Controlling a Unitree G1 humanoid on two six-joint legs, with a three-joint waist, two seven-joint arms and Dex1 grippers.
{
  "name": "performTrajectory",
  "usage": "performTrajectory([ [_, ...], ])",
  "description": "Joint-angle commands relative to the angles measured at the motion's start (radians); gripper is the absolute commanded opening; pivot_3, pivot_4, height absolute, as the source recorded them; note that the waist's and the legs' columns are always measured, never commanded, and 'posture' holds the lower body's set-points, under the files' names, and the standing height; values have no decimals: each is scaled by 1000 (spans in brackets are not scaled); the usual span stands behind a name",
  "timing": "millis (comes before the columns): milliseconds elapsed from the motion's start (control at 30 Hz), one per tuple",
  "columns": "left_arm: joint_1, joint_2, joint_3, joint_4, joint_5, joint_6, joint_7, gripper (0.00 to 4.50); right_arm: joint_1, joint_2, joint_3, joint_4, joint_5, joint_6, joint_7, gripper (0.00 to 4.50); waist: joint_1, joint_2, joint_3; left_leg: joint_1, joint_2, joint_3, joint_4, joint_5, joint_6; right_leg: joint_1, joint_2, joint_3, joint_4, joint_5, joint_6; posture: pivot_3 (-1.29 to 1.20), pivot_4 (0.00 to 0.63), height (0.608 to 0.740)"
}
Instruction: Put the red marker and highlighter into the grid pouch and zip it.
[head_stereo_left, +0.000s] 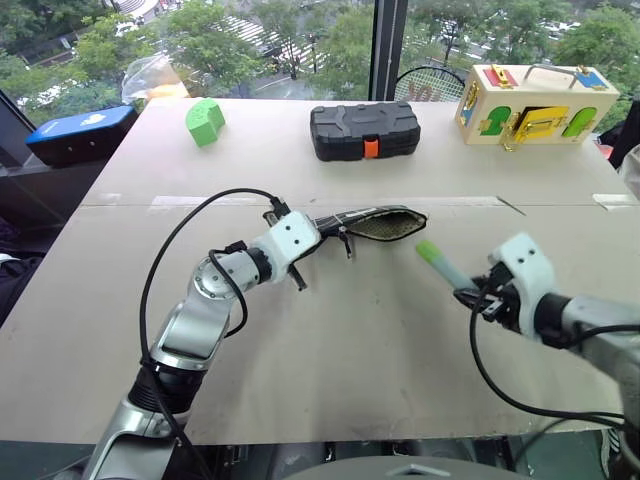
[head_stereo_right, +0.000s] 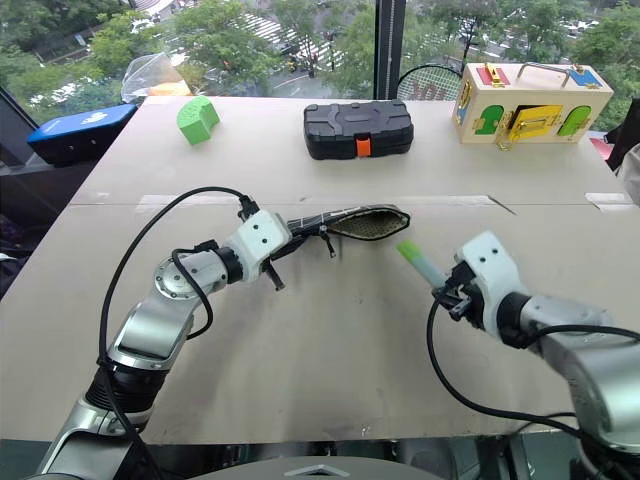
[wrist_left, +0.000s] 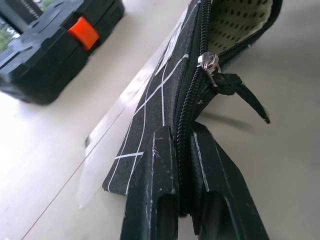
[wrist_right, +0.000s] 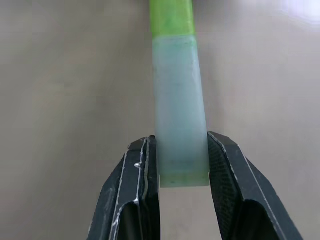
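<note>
My left gripper (wrist_left: 182, 200) pinches the grid pouch (head_stereo_left: 380, 224) on the worktop (head_stereo_left: 350, 330) — its wrist view reveals the zipper pull (wrist_left: 210, 65). My right gripper (wrist_right: 182, 165) clamps the highlighter (wrist_right: 177, 100) — cap toward the pouch's open mouth.

— Anything between the highlighter (head_stereo_left: 437, 262) and the pouch (head_stereo_left: 380, 224) mouth?

— Bare table (head_stereo_left: 380, 340), a short open gap. The mouth gapes toward it; the zipper pull (wrist_left: 235, 87) hangs just beside the opening.

— And farther back?

— Black case (head_stereo_left: 364, 131), green block (head_stereo_left: 204, 121) and wooden box (head_stereo_left: 535, 104) stand along the far edge, well apart.
</note>
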Motion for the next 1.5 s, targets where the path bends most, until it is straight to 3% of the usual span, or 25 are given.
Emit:
performTrajectory([
  [33,-15,1,-4,-20,4,-45,-4,0,-99,-15,77,39,50,16,9,730,3,-1,-1,0,0,0,0,0,0,0,0,1,0,0,0,0,150,740],
  [367,44,31,-62,-89,46,-132,-33,0,-287,-40,361,296,-15,-148,-69,730,5,-1,0,-4,-2,1,1,3,-4,0,-1,2,-3,0,0,0,150,740],
  [567,63,33,-71,-100,60,-144,-31,0,-424,-61,509,453,-59,-266,-24,730,4,-1,0,-4,-1,0,1,3,-4,0,-1,1,-2,0,0,0,150,740],
  [767,58,21,-85,-93,69,-153,-27,0,-578,-8,707,680,-172,-454,52,730,1,-1,0,-3,-1,2,1,3,-4,-1,-1,0,-1,0,0,0,150,740],
  [800,55,20,-85,-89,70,-153,-25,0,-591,-1,720,713,-186,-479,66,1736,2,-1,0,-3,-1,2,1,3,-4,-1,-1,0,-1,0,0,0,150,740],
  [833,53,17,-82,-86,69,-151,-23,0,-599,-3,735,742,-206,-516,84,2035,5,-1,0,-3,-1,2,1,3,-4,-1,-1,-1,-1,0,0,0,150,740],
  [900,53,11,-72,-84,61,-134,-19,0,-606,-9,743,780,-240,-570,100,3044,8,-1,0,-4,-1,2,1,3,-4,-1,-1,-2,-2,0,0,0,150,740],
  [1000,59,-9,-43,-91,25,-72,-11,0,-594,-28,690,757,-253,-590,102,4360,7,-1,0,-4,-1,3,1,3,-4,-1,-1,-3,-2,0,0,0,150,740],
  [1033,61,-18,-31,-96,10,-43,-8,0,-587,-38,664,732,-241,-574,107,4475,7,-1,0,-4,-1,3,1,3,-4,-1,-2,-3,-2,1,0,0,150,740],
  [1133,50,-38,6,-103,-38,43,-5,0,-526,-84,492,570,-119,-457,141,4475,13,0,0,-5,0,1,1,3,-4,-1,-2,-5,-2,0,0,0,150,740],
  [1267,24,-72,54,-109,-114,140,-7,0,-461,-26,254,394,85,-231,143,4475,12,-1,0,-5,0,-1,1,3,-4,0,-2,-5,-2,1,0,0,150,740],
  [1367,8,-82,80,-110,-171,182,-24,0,-369,94,145,288,153,-79,67,4475,6,-3,-1,-4,0,-1,2,3,-4,0,-3,-3,-1,1,0,0,150,740],
  [1500,-7,-65,98,-102,-233,208,-57,0,-227,348,94,234,139,11,-81,4475,4,-2,-1,-4,0,-3,1,3,-4,0,-4,-4,1,1,0,0,150,740],
])
